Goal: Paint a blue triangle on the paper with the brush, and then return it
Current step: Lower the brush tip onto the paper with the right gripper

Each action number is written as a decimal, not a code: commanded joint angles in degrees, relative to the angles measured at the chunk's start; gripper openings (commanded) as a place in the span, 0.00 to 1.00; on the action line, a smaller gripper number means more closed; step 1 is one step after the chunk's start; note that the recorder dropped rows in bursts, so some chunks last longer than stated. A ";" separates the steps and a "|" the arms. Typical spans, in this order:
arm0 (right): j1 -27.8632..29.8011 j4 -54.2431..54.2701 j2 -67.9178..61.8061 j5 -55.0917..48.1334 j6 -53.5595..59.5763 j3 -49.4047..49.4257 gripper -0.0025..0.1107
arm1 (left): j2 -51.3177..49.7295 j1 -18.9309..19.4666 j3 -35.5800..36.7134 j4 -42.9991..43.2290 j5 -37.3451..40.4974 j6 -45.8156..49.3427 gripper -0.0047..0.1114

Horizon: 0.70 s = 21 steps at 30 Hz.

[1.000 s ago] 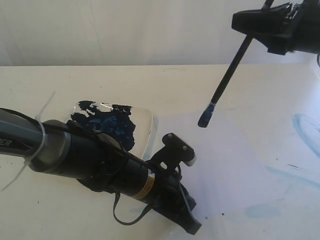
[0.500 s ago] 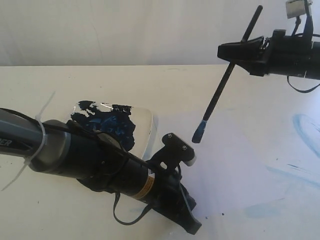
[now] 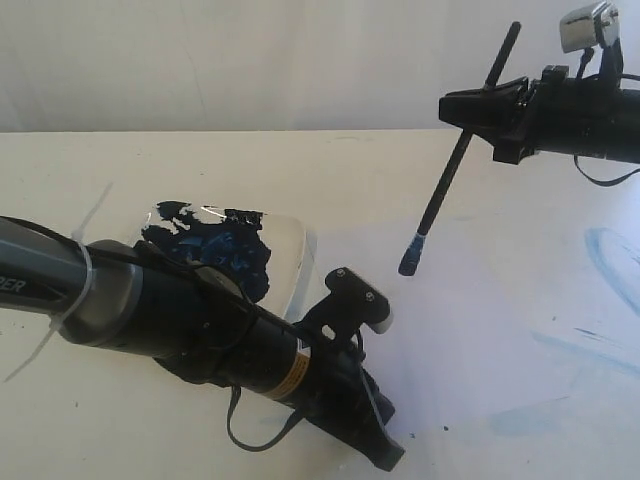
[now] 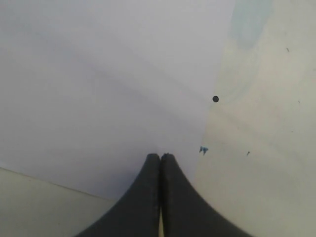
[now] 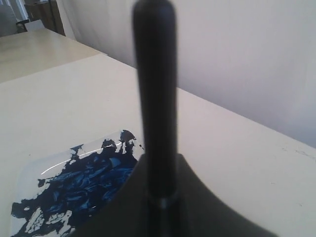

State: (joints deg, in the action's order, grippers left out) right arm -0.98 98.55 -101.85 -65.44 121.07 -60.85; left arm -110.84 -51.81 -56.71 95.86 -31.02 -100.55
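Holding the brush (image 3: 445, 180) is the right gripper (image 3: 462, 105), jaws clamped on the black handle a little below its top end. The brush is tilted, top end leaning to the right. Its blue-coated tip hangs low over the paper (image 3: 470, 330), near the edge beside the plate (image 3: 292, 262). We can't tell if the tip touches the sheet; it looks just clear.

The plate sits on the table (image 3: 120, 160) just beside the paper, smeared with dark blue paint (image 3: 215, 248). The right wrist view shows the handle upright in front of the lens, with the painted plate behind it.

The left gripper (image 4: 160, 157) is down at the paper's near edge, jaws pressed together with nothing between them. Its fingers (image 4: 140, 202) are dark and meet at the tips right over the sheet; contact with the paper is unclear to us.

We see a small dark dot (image 4: 215, 98) at the paper's border and faint light-blue smears (image 3: 610, 260) on the right side.
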 commanded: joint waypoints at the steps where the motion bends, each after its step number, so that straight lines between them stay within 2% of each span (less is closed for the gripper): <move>1: -0.05 1.39 0.09 -0.46 0.74 -0.34 0.02 | -0.58 -0.29 0.11 1.05 -0.46 -0.10 0.04; 10: -4.00 1.39 0.00 4.11 1.04 -0.38 0.02 | -0.58 -0.29 0.11 1.05 -0.46 -0.10 0.04; 21: -4.28 1.39 -1.17 4.97 1.04 -0.38 0.02 | -0.58 -0.29 0.11 1.54 -0.45 -0.10 0.04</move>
State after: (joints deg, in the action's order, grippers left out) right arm -5.15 99.49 -102.88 -60.70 121.19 -60.95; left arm -110.84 -51.81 -56.71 95.86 -31.57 -100.55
